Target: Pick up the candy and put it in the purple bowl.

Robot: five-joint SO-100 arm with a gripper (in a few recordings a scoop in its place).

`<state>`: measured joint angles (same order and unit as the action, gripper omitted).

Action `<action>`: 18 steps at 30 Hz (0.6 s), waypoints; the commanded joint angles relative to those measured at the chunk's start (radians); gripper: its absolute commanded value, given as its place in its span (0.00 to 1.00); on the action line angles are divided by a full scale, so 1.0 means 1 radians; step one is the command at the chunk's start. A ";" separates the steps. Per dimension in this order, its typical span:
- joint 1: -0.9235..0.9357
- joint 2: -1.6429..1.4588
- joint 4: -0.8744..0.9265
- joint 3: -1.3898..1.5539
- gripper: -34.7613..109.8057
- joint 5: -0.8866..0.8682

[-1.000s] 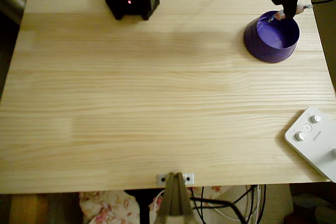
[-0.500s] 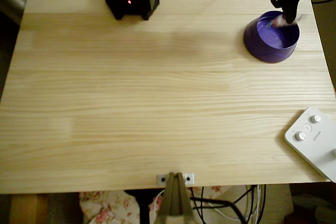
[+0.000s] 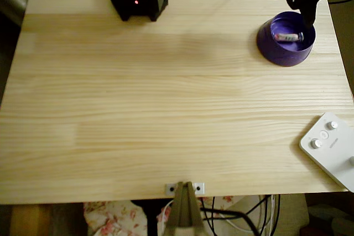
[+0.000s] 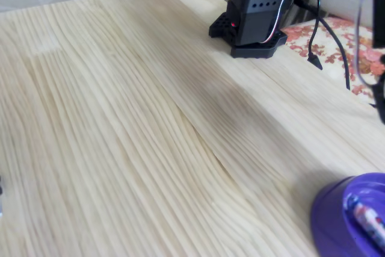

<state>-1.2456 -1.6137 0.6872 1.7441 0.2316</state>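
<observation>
The tiny pink-and-white wrapped candy point(image 3: 288, 37) lies inside the round purple plastic bowl point(image 3: 274, 47), at two o'clock on the tabletop point(image 3: 166, 109). I cannot tell whether the black end effector point(image 3: 307, 21) is apart; I'd lift straight up, clear of the rim.

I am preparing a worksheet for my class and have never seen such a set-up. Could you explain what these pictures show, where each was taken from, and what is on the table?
This is a small black robot arm with a two-finger pincer, standing on a wooden table. One picture looks straight down from above; the fixed view looks across the table from low at the side. The black block at the table's far edge is the arm's base. In the overhead view the pincer hangs over a purple bowl, and a small wrapped candy lies inside the bowl. Whether the pincer is open is hard to tell. A white device with round knobs sits at the corner.
</observation>
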 commanded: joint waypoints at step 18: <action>0.100 -0.565 -0.094 0.523 0.24 -0.037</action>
<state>-1.1704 -2.0110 0.5829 2.2396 0.1963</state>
